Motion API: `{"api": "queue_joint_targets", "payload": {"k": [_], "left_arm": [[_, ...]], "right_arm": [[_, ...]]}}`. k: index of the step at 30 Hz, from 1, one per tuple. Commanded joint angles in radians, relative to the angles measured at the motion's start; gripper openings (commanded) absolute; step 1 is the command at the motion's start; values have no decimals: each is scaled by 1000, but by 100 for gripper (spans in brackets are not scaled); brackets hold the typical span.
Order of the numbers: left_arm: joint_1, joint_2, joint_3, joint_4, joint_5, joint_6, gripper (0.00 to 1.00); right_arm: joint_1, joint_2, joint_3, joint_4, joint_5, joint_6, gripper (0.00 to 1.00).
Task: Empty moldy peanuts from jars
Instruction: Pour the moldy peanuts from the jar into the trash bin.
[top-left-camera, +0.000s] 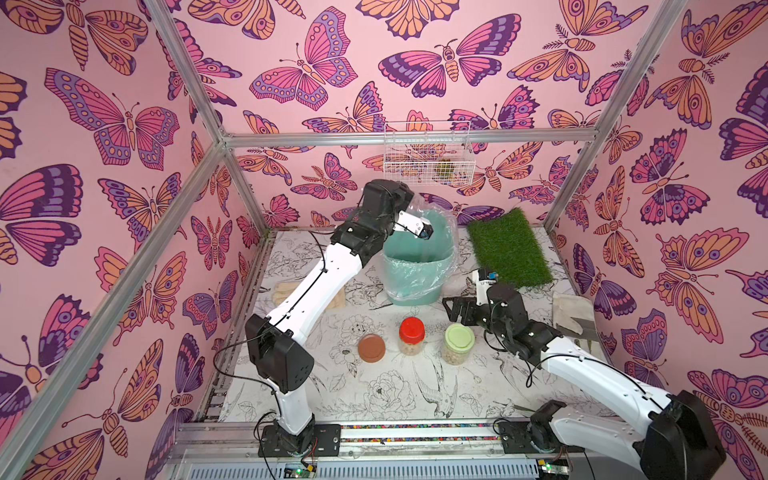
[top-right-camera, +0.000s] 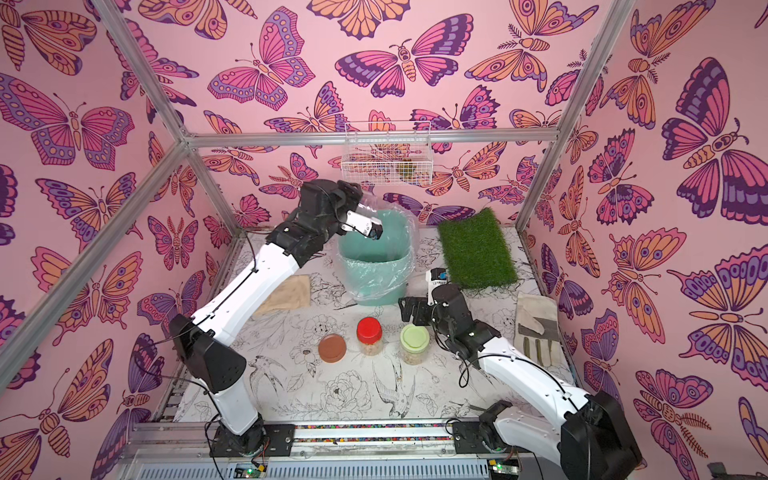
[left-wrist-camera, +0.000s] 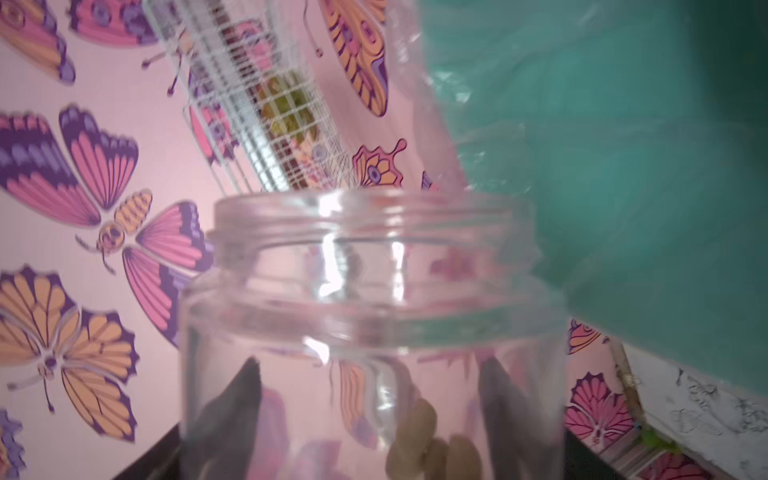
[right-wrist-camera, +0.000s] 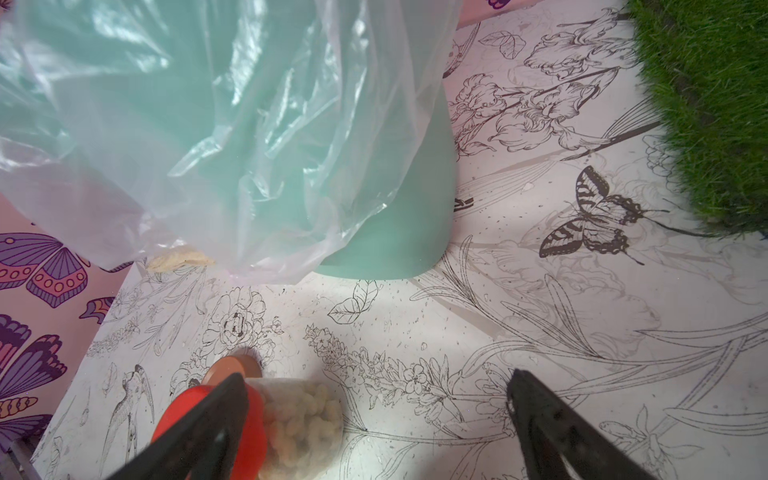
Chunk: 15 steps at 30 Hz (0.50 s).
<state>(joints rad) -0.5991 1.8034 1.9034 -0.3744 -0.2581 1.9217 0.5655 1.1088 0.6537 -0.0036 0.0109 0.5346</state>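
Observation:
My left gripper (top-left-camera: 424, 231) is shut on a lidless clear jar (left-wrist-camera: 374, 332) held over the mint-green bin (top-left-camera: 417, 261). Its dark fingers (left-wrist-camera: 232, 419) show through the jar wall, and a few moldy peanuts (left-wrist-camera: 432, 444) lie inside near them. A brown lid (top-left-camera: 371, 348) lies flat on the table. Beside it stand a red-lidded jar (top-left-camera: 412, 336) and a green-lidded jar (top-left-camera: 459, 344), both holding peanuts. My right gripper (top-left-camera: 457, 309) hovers open between the bin and these jars. In the right wrist view the red-lidded jar (right-wrist-camera: 299, 424) sits just behind one finger (right-wrist-camera: 208, 428).
A clear plastic liner (right-wrist-camera: 249, 145) drapes over the bin's side. A green grass mat (top-left-camera: 509, 249) lies at the back right and work gloves (top-left-camera: 575, 318) at the right edge. A beige cloth (top-right-camera: 286, 297) lies under the left arm. A wire basket (top-left-camera: 428, 158) hangs on the back wall.

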Motion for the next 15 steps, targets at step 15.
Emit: {"api": "queue_joint_targets", "payload": {"k": [15], "left_arm": [[3, -58, 6, 20, 32, 110, 0]], "right_arm": [[7, -13, -11, 8, 15, -1, 99]]}}
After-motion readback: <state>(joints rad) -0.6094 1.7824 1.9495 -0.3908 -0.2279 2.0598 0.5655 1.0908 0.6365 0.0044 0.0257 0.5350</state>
